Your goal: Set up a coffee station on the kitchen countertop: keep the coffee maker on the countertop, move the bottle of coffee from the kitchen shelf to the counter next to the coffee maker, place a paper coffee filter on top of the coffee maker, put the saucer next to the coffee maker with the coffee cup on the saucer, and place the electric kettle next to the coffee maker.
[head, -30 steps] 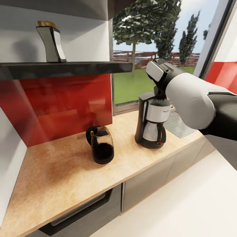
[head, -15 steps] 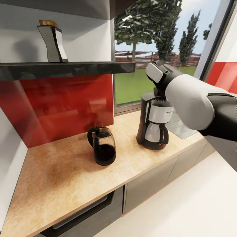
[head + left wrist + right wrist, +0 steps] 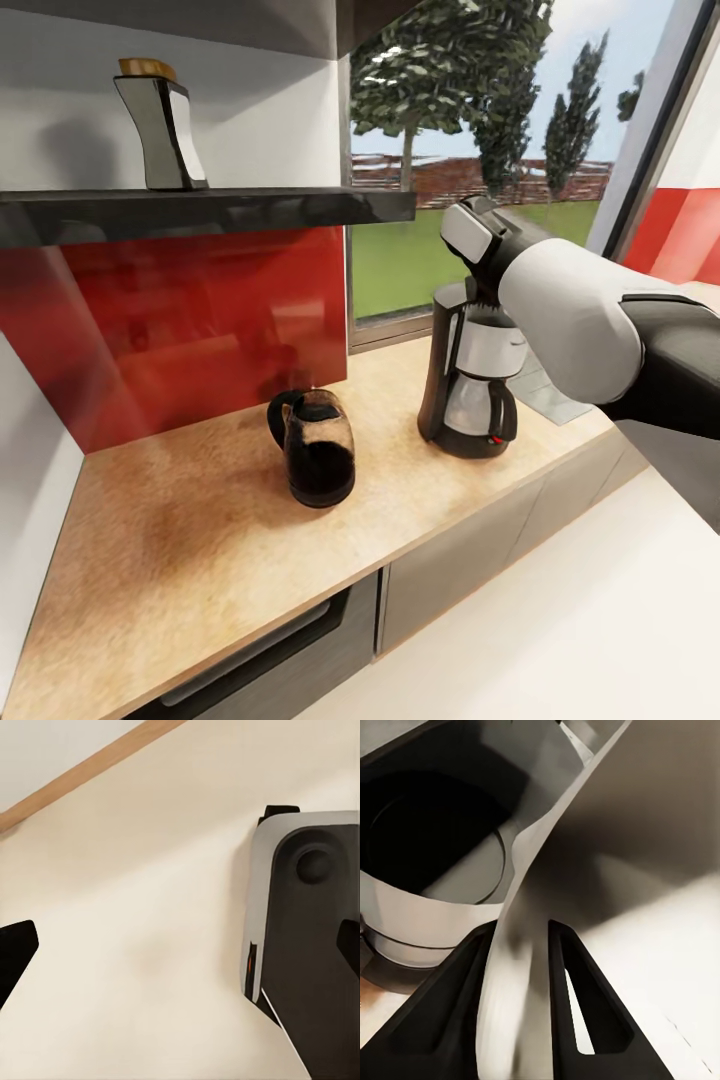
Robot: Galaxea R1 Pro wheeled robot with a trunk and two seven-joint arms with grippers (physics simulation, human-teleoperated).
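Two of the station's pieces already stand on the kitchen countertop [image 3: 200, 520], the largest thing here: the coffee maker [image 3: 470, 385] near the window and, well apart toward the corner, the electric kettle [image 3: 315, 450], shorter and rounder. Above them the kitchen shelf [image 3: 200, 208] bears the bottle of coffee [image 3: 160, 125], not yet fetched.

The right arm reaches over the coffee maker, its wrist directly above the machine's top, presumably so that the filter can go down into the basket. In the right wrist view the right gripper [image 3: 529, 1020] is clenched on the paper coffee filter [image 3: 555, 862]: the thin white sheet is pinched between the two black fingers [image 3: 457, 1005] and fans out forward over the open, dark-bottomed basket of the coffee maker [image 3: 427, 832]. It hangs beside and above the opening, not seated in it.

The left gripper [image 3: 180, 945] is released, its dark fingertips [image 3: 15, 952] wide apart at the frame edges, idle above pale floor.
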